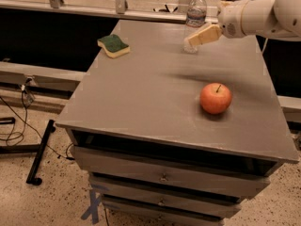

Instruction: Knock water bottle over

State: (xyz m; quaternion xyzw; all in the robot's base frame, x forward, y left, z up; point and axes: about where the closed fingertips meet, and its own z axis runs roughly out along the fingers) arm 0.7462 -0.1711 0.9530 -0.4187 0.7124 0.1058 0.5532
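Observation:
The water bottle (195, 11) stands upright at the far edge of the grey table (141, 93), clear ribbed plastic with a white cap and a label band. My gripper (193, 41) reaches in from the right on a white arm (256, 17). Its tan tip overlaps the bottle's lower part in the camera view, well above the table. I cannot tell whether they touch.
A red apple (216, 98) sits on the table's right half, nearer the front. A green and yellow sponge (113, 45) lies at the far left. Drawers are below the tabletop. Metal rails run behind the table, and cables lie on the floor at left.

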